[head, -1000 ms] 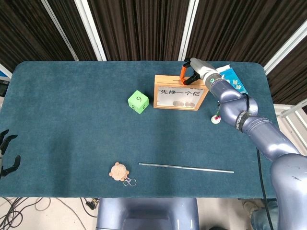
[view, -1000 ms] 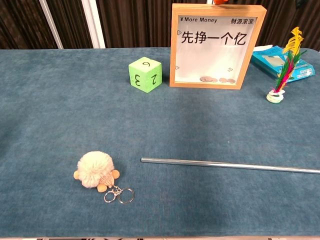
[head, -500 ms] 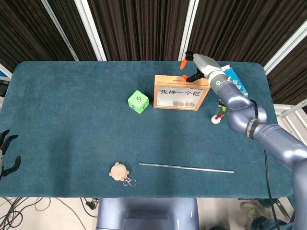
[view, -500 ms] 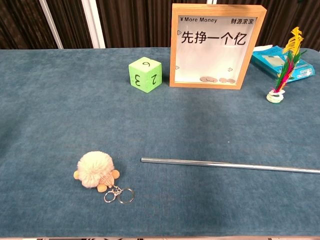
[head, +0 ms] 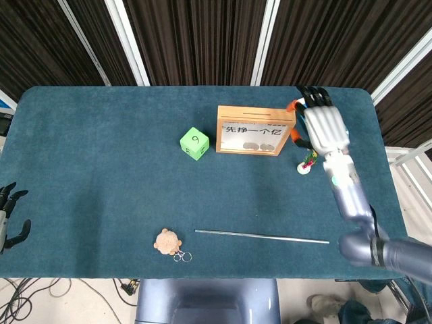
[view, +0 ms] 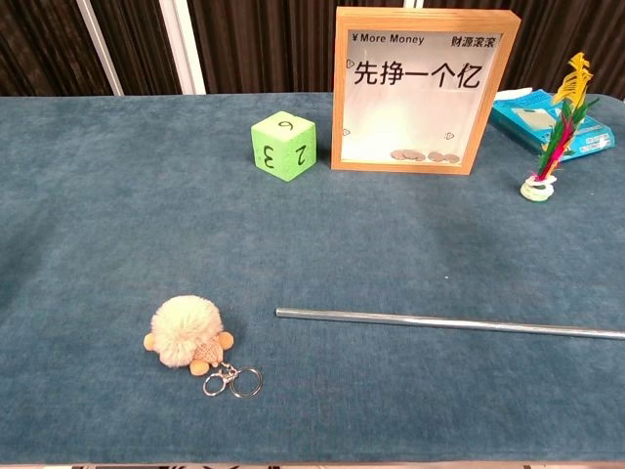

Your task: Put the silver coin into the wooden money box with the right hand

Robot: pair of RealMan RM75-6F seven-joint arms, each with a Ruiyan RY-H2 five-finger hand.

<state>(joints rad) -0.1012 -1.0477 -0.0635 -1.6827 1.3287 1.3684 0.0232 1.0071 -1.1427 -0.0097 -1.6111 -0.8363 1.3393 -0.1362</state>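
The wooden money box (head: pixel 255 115) (view: pixel 425 88) stands upright at the back of the table, with a glass front and Chinese lettering. Several silver coins (view: pixel 422 155) (head: pixel 260 145) lie on its bottom behind the glass. My right hand (head: pixel 322 125) hovers just right of the box, back upward, fingers stretched out and apart, with nothing visible in it. The chest view does not show it. My left hand (head: pixel 10 217) hangs at the table's near left edge, holding nothing, fingers apart.
A green die (head: pixel 194 143) (view: pixel 283 146) sits left of the box. A feather shuttlecock (head: pixel 306 163) (view: pixel 552 137) and a blue packet (view: pixel 547 117) are right of it. A metal rod (head: pixel 262 236) (view: pixel 449 323) and a plush keychain (head: pixel 167 241) (view: pixel 187 332) lie near the front.
My right hand has left the slot on top of the box, swung right and nearer to me, and spread its fingers out. The left hand has stayed put.
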